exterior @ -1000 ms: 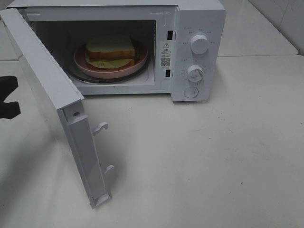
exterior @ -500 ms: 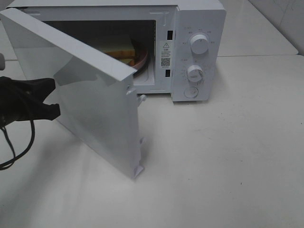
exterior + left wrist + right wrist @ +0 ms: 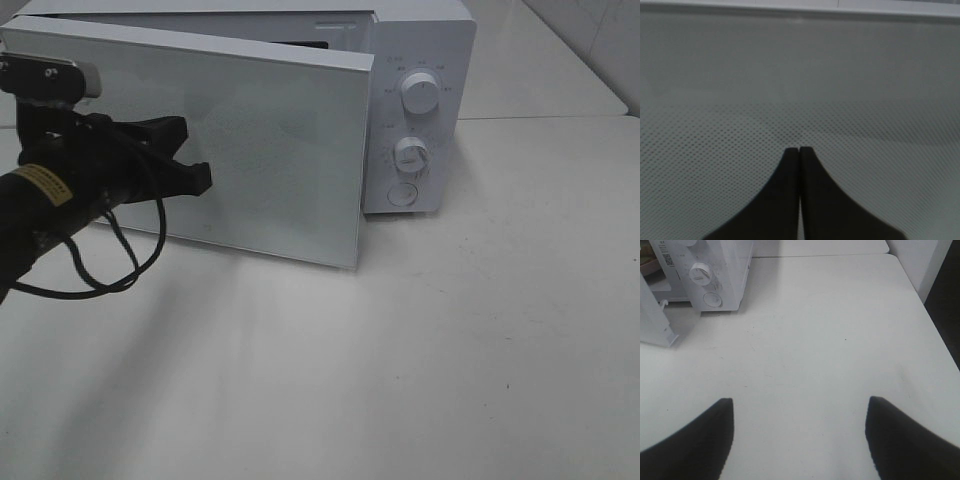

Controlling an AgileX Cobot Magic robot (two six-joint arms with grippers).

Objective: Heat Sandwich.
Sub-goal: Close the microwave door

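Bright and even in the high view, under soft, diffuse light from overhead, with the matte white tabletop (image 3: 480,330) uniformly lit. Just a faint, blurry-edged grey shadow there, spreading below the white dot-meshed microwave door (image 3: 270,150). Dim and grey-green in the left wrist view, close against the door, dot pattern slightly soft; black left end effector (image 3: 799,150) a flat silhouette. Brighter in the right wrist view, black right end effector (image 3: 800,400) blurred, featureless, out of focus.
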